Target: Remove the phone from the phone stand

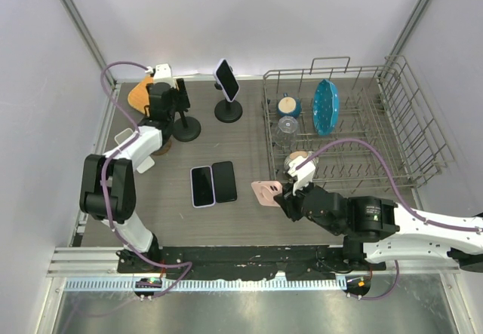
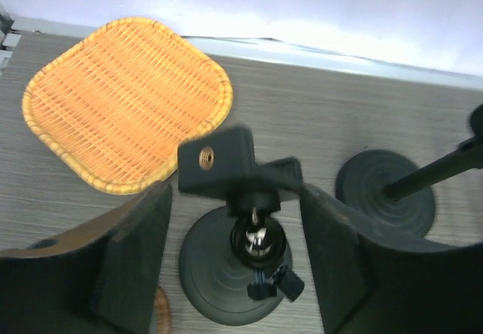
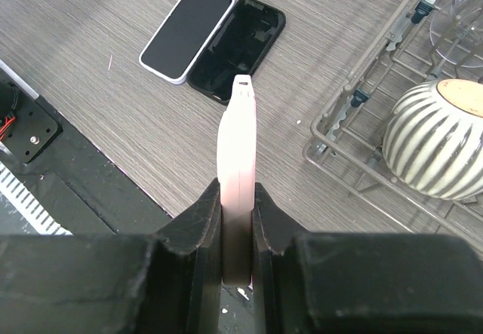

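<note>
Clamped slim pink phone edge-on in right gripper, clear of bare black stand straddled by wide-open left gripper; judged lift-off done, called next for flat set-down.

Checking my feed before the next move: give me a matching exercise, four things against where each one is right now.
1. pink phone
2. empty stand
3. white-edged phone
4. wicker basket

A. lying flat on the table
B. clamped edge-on in the right gripper
C. near the back wall, nothing in it
D. between the open fingers of the left gripper

Pairs: 1-B, 2-D, 3-A, 4-C.
</note>
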Robot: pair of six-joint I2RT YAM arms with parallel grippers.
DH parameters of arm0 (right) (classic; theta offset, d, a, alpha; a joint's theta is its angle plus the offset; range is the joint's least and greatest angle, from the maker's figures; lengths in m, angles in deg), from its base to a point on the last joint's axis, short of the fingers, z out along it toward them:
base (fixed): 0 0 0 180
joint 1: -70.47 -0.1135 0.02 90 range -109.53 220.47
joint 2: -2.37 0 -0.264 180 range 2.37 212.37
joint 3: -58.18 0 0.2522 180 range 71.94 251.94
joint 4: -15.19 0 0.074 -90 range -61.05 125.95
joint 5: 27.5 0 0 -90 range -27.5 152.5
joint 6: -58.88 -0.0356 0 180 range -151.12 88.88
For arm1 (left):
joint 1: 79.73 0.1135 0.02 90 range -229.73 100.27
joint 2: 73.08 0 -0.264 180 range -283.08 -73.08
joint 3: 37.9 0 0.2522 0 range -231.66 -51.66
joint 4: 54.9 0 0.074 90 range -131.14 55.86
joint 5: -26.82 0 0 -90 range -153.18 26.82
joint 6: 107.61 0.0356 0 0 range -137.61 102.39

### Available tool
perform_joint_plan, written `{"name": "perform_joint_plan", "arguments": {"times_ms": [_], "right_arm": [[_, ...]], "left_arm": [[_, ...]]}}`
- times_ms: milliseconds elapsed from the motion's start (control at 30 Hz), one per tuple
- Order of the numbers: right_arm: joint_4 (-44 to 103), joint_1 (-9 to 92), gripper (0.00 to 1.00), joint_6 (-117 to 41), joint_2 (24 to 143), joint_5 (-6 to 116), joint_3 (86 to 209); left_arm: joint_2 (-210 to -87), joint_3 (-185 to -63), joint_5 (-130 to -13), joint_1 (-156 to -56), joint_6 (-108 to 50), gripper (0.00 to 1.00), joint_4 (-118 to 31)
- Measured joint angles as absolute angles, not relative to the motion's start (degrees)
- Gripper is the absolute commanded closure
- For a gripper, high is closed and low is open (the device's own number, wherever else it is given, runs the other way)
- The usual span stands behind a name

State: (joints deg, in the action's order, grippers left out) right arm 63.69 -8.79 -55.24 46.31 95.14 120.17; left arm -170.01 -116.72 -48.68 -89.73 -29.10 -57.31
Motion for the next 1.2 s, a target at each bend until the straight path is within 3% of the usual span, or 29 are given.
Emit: {"name": "perform_joint_plan", "arguments": {"times_ms": [33, 133, 233, 567, 933, 1200], "right_arm": [[63.8, -8.8, 0.99, -55.3, 46.3, 95.1, 120.3], [64.3, -8.8, 0.99, -55.7, 46.4, 95.1, 120.6], [64.8, -8.8, 0.99, -56.6, 47.6, 95.0, 121.6], [67.6, -8.8, 0.99, -60.7, 52.7, 95.2, 126.2], [68.0, -7.6, 0.99, -64.9, 58.0, 94.9, 129.6], [67.6, 5.2, 0.99, -68.7, 61.6, 87.4, 130.7]], "left_arm": [[-169.3, -116.3, -49.1, -89.7, -29.3, 0.13, -57.9], [-166.0, -114.8, -50.0, -89.8, -30.4, 0.04, -58.7], [-161.1, -113.2, -50.9, -90.3, -31.4, 0.00, -59.1], [-141.4, -105.8, -49.6, -101.4, -32.1, 0.00, -57.6], [-116.4, -94.0, -43.6, -118.2, -32.9, 0.00, -43.7], [-112.4, -91.5, -41.3, -131.4, -33.4, 0.00, -35.0]]}}
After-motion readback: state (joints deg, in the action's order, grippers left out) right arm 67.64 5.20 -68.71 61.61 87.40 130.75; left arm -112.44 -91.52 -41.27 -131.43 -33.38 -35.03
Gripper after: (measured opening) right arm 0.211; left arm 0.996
